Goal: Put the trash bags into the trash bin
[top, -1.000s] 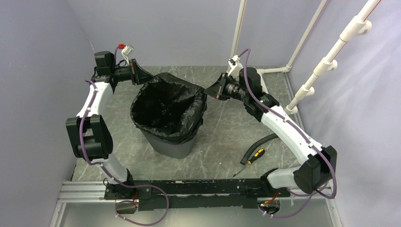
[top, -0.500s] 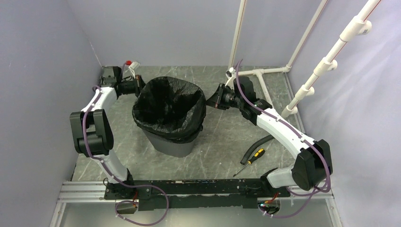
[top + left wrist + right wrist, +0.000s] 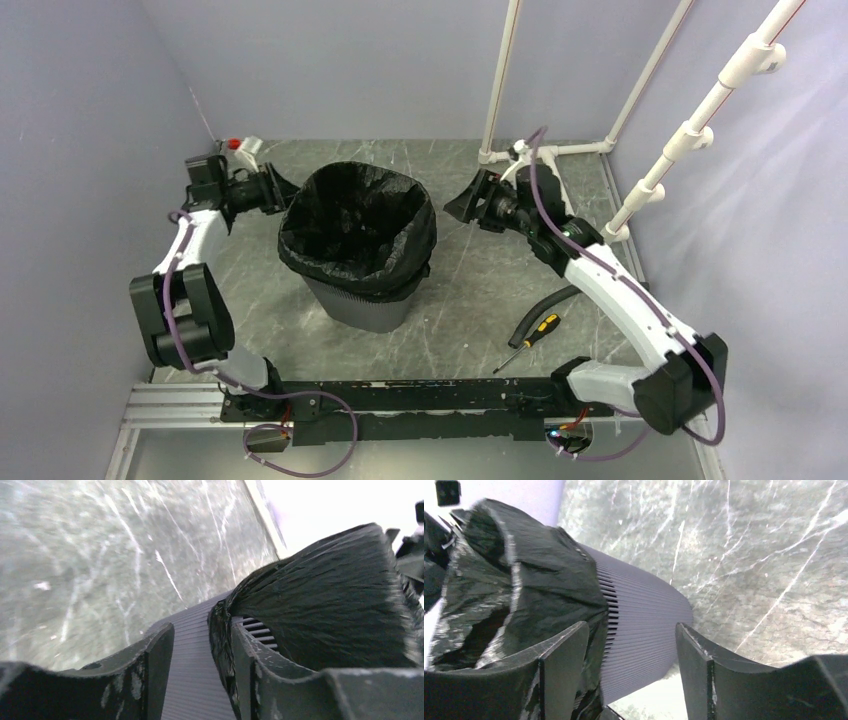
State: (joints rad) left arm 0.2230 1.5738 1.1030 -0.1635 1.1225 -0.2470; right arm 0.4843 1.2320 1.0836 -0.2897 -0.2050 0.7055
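Observation:
The trash bin (image 3: 365, 308), a dark grey ribbed basket, stands mid-table with the glossy black trash bag (image 3: 355, 215) lining it, the film folded down over the rim. My left gripper (image 3: 277, 190) sits just off the rim's far-left side, open. In the left wrist view its jaws (image 3: 200, 652) frame the bin wall (image 3: 192, 645) and the bag's folded edge (image 3: 325, 595), which runs close along the right finger (image 3: 245, 665). My right gripper (image 3: 457, 208) hovers off the rim's right side, open. Its jaws (image 3: 629, 652) frame the bin wall (image 3: 644, 625), with the bag (image 3: 539, 580) behind the left finger.
A yellow-handled screwdriver (image 3: 530, 338) and a black hose (image 3: 545, 305) lie on the table right of the bin. White pipes (image 3: 690, 140) rise at the back right. Purple walls close in on the left, back and right.
Both grippers were shut at the bag's rim and now stand open. The left has drawn back to the left, the right back to the right. The bag stays folded over the bin.

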